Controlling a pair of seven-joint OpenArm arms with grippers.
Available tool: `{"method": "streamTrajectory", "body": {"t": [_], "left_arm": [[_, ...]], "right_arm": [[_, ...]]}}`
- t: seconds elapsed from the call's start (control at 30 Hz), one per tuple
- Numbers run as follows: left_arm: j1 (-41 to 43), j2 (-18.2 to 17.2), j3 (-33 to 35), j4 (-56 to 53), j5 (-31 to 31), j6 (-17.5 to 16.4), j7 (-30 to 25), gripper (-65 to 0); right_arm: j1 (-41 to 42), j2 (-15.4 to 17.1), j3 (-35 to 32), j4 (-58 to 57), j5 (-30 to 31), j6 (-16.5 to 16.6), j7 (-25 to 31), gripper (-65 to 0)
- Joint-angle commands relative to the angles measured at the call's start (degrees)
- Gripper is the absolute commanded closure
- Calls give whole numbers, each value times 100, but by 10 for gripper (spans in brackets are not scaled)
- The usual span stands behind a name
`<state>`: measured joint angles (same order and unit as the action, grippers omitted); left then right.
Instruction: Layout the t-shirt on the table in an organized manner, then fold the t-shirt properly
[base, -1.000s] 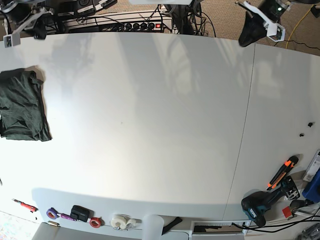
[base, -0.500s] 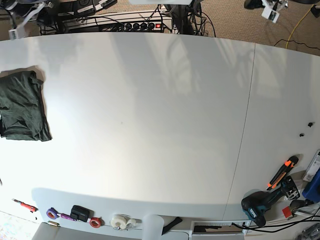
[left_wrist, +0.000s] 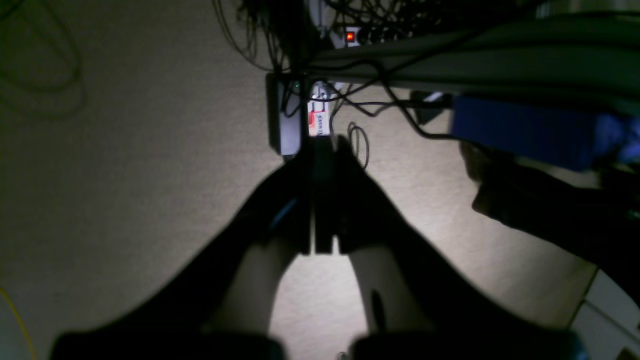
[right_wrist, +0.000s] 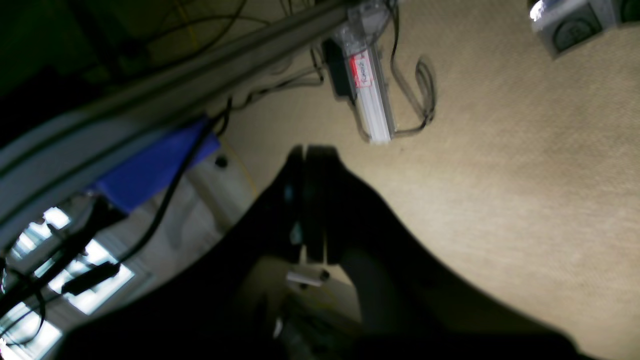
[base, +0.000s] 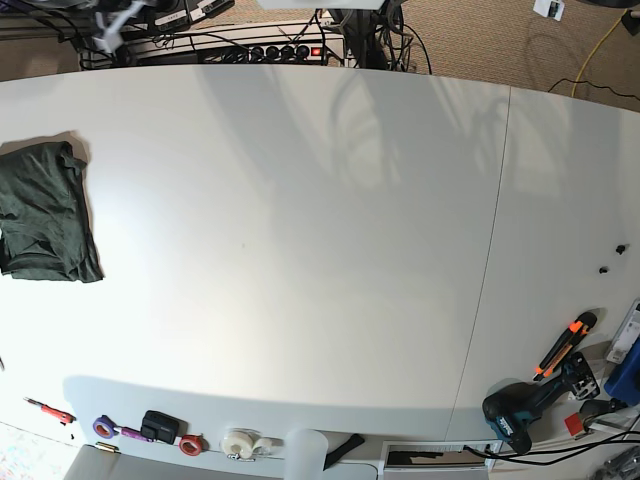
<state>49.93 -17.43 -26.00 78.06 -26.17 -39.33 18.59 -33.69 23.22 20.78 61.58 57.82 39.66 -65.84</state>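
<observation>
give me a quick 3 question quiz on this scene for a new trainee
1. True or false: the t-shirt lies spread flat with both sleeves out.
2. Where on the table is the t-shirt in the base view? A) left edge B) centre C) right of the seam
3. Fill in: the left hand and the right hand are both ____ and hold nothing.

Key: 1 false, it lies as a folded bundle. 2 A. 3 shut.
</observation>
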Motion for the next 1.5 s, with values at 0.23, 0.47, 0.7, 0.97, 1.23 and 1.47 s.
{"method": "streamTrajectory", "body": {"t": [0.23, 0.47, 0.7, 0.97, 1.23, 1.47], "left_arm": [[-833, -39, 168, -1408, -48, 999, -229, -34], [-1523, 81, 994, -2441, 219, 2046, -1340, -93], [-2323, 337, 2179, -2951, 1655, 2747, -1558, -93], [-3331, 715, 3276, -3866, 2256, 3418, -935, -93], [-3768, 916, 3637, -4677, 2256, 3442, -920, -93], [-3738, 916, 3637, -4677, 2256, 3440, -918, -93]], "right_arm": [[813, -350, -1309, -1158, -1655, 34, 1685, 0], [1438, -1008, -1558, -1510, -3071, -1508, 2850, 0], [1731, -1360, -1558, -1552, -3794, -2503, 3403, 0], [1751, -1580, -1558, -1558, -4015, -3421, 3578, 0], [1864, -1792, -1558, -2208, -4164, -3670, 3904, 0], [2107, -1895, -1558, -3069, -4190, -3672, 4087, 0]]}}
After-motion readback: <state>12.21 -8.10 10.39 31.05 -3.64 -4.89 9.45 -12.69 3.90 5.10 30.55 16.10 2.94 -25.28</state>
